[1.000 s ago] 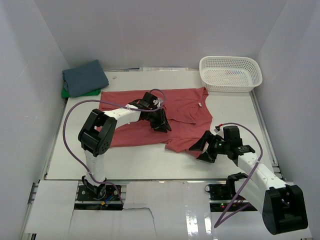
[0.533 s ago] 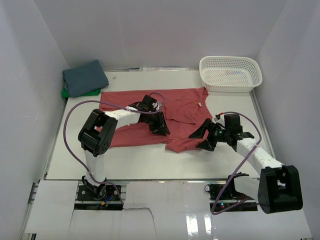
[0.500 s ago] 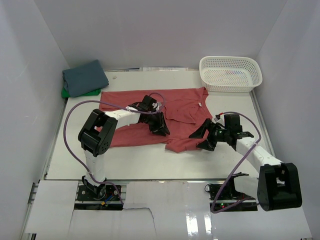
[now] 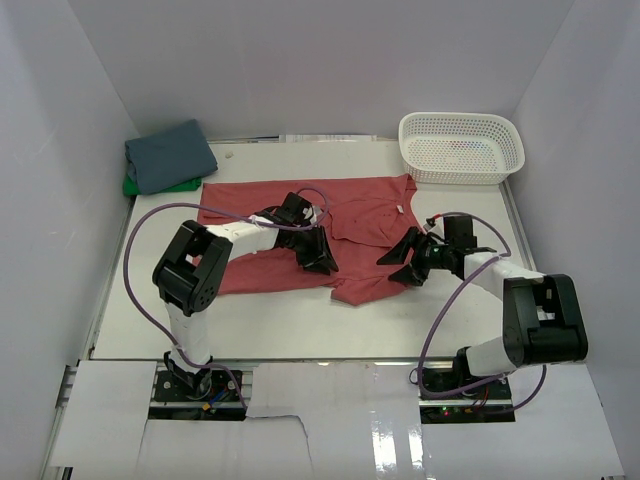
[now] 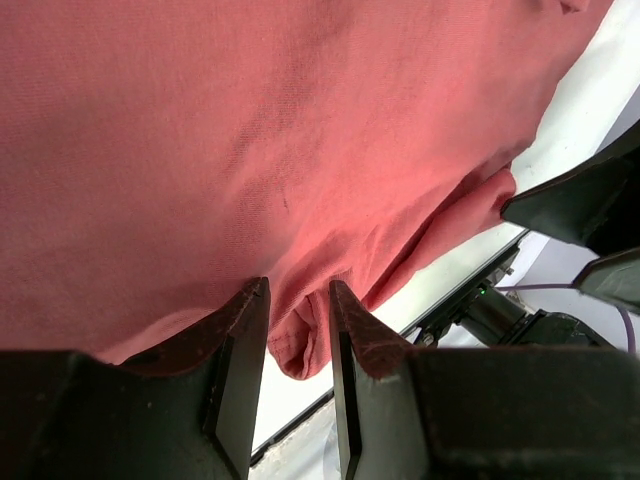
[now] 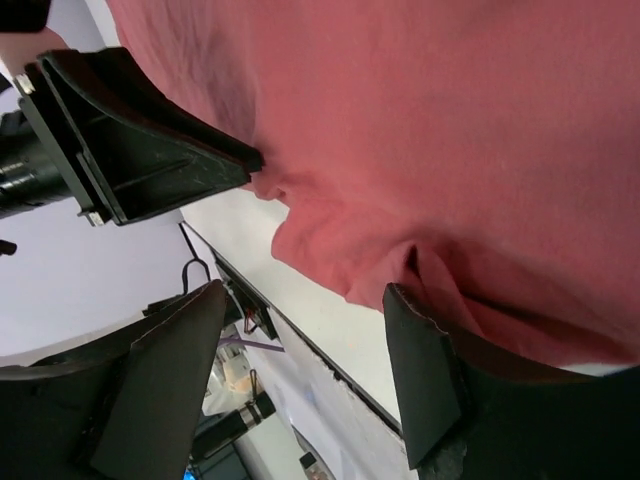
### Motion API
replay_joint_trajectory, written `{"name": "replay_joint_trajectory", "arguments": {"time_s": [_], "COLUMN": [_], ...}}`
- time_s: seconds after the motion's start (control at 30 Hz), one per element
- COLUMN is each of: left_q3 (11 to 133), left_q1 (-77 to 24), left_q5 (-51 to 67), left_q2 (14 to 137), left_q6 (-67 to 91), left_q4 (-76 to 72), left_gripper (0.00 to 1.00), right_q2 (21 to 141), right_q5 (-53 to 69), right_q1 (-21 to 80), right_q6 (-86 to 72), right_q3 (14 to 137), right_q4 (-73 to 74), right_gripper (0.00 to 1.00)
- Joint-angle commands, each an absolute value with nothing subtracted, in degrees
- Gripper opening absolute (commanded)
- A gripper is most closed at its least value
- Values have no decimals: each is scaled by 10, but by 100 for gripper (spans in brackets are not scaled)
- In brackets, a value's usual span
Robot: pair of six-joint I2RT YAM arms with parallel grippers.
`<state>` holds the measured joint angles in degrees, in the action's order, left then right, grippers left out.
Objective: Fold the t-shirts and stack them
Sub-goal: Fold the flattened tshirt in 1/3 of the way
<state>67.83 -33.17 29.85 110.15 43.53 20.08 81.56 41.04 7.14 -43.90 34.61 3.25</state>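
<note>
1. Since a second ago the right hand has been brought, jaws wide, to the near hem of the coral-red t-shirt spread on the bench.
2. No fold is pinched in the narrow left hand.
3. The hem should be fully enclosed before closing.

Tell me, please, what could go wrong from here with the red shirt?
1. The left gripper may pinch only a small ridge of the coral-red t-shirt; the cloth may slip out when it is pulled.
2. The right gripper stands open over a wrinkled hem; it may catch several layers and make a crooked fold.
</note>
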Motion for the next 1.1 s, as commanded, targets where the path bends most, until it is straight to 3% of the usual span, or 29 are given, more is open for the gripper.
{"name": "replay_joint_trajectory", "arguments": {"time_s": [0.0, 0.37, 0.6, 0.7, 0.83, 1.07], "left_q3": [671, 658, 663, 671, 686, 693], "left_q1": [-332, -332, -332, -333, -333, -333], "left_q5": [305, 302, 312, 304, 296, 301], "left_q2": [1056, 1041, 1014, 999, 1009, 1034], "left_q6": [432, 434, 429, 422, 410, 409], "left_q4": [192, 193, 193, 202, 214, 214], "left_gripper": [40, 40, 40, 41, 41, 41], "right_q2": [828, 915, 810, 761, 685, 611], "right_q5": [423, 416, 231, 232, 248, 246], "right_q1": [69, 62, 67, 67, 67, 67], "right_q6": [-439, -395, -214, -206, -231, -282], "right_q3": [385, 475, 597, 551, 392, 294], "right_q4": [-16, -27, 274, 312, 299, 298], "right_gripper": [70, 72, 76, 76, 77, 78]}}
